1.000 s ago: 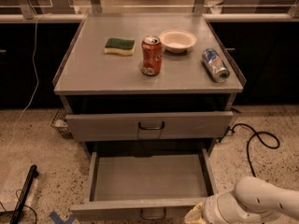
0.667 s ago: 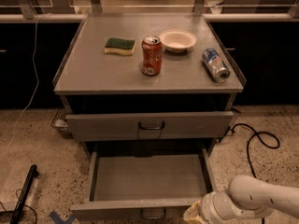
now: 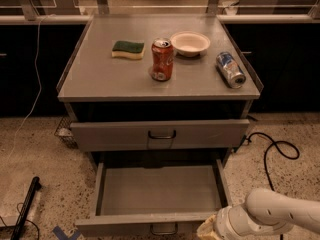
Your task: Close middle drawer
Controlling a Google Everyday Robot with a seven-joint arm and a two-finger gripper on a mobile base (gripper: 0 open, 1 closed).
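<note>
The middle drawer [image 3: 157, 190] stands pulled out beneath the cabinet's top drawer [image 3: 110, 135]. The gripper [image 3: 207, 229] sits by the middle drawer's front right corner; whether it is clenched or released, I cannot tell. On the cabinet top [image 3: 100, 79] are a sponge [image 3: 128, 49], an upright red can [image 3: 162, 59], a bowl [image 3: 190, 43] and a toppled can [image 3: 230, 69]. A black cable [image 3: 272, 151] trails over the speckled floor [image 3: 35, 149] right of the cabinet.

Speckled floor [image 3: 30, 149] surrounds a grey cabinet [image 3: 100, 79], dark cupboards [image 3: 25, 69] under a pale counter [image 3: 45, 20] stand far behind, and the gripper [image 3: 206, 230] sits near right.
</note>
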